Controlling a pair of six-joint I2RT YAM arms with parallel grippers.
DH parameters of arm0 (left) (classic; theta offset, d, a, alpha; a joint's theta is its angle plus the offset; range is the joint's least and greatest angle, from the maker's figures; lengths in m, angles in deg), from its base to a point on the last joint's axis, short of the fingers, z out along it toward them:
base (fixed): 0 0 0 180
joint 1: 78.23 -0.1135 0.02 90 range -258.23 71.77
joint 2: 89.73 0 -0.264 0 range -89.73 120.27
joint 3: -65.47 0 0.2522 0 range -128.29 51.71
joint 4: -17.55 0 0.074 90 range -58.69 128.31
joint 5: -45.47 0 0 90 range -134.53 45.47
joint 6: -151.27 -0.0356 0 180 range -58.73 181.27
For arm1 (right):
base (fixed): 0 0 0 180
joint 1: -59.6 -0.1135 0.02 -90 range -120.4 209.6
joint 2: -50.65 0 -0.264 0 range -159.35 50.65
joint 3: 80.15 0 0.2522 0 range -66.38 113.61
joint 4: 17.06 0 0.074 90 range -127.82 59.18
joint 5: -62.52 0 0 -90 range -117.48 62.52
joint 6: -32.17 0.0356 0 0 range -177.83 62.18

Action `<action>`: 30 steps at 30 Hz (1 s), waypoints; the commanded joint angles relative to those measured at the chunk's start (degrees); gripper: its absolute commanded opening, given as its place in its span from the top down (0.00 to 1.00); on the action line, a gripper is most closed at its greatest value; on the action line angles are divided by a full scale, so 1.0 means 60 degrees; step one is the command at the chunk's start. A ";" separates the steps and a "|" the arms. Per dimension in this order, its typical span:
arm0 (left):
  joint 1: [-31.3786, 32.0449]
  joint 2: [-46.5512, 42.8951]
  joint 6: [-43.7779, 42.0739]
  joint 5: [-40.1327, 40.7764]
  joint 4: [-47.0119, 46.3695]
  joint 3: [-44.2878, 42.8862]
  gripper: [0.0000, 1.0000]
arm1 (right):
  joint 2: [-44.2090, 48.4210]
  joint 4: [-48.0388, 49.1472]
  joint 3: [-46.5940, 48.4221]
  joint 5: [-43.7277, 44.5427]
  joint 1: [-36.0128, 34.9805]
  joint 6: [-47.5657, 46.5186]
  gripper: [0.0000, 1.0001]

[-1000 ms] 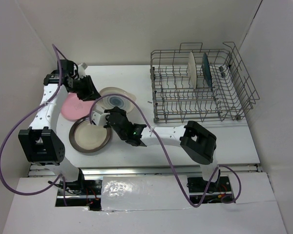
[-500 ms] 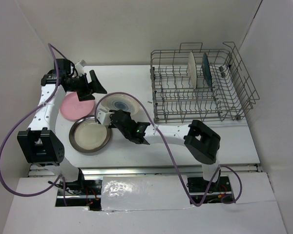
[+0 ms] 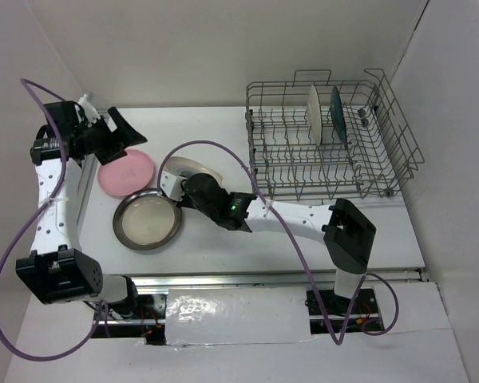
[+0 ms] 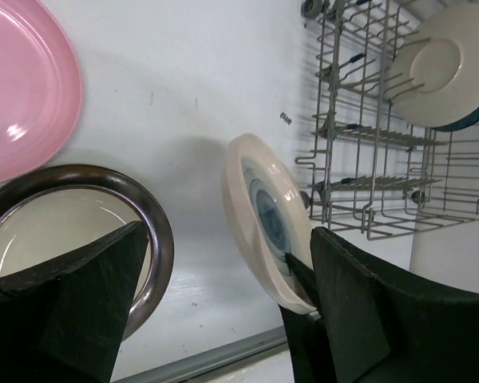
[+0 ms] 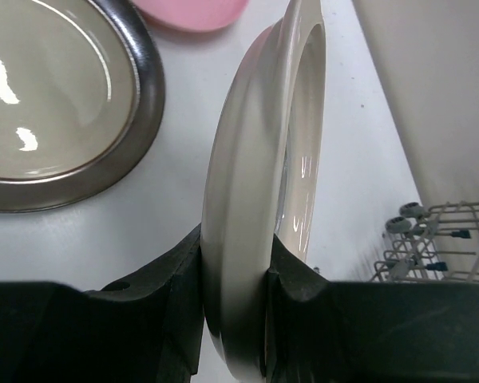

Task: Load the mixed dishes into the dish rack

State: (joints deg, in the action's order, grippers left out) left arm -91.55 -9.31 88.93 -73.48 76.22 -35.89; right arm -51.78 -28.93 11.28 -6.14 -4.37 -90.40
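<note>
The cream plate with a blue centre stands tilted on edge above the table, with my right gripper shut on its rim; the right wrist view shows that plate pinched between both pads of the gripper. My left gripper is open and empty, raised at the far left above the pink plate. The brown-rimmed cream plate lies flat near the front. The dish rack at the right holds a pale plate and a dark teal plate, both upright.
The left wrist view looks down between its wide-open fingers on the pink plate, the brown-rimmed plate, the tilted cream plate and the rack. White walls close in the table at back and sides.
My left gripper opened, let go of the cream plate and drew back up and to the left. The right gripper kept its hold and tipped the plate up on edge.
</note>
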 commanded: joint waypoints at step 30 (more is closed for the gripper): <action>-0.1105 -0.1641 0.1015 -0.0140 -0.1171 0.1327 0.05 | 0.2115 -0.4006 0.5731 -0.3483 0.2412 0.4432 1.00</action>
State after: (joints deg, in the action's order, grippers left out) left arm -97.86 -18.69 94.35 -72.58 71.39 -28.39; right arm -45.49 -58.83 38.87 -25.29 8.22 -66.75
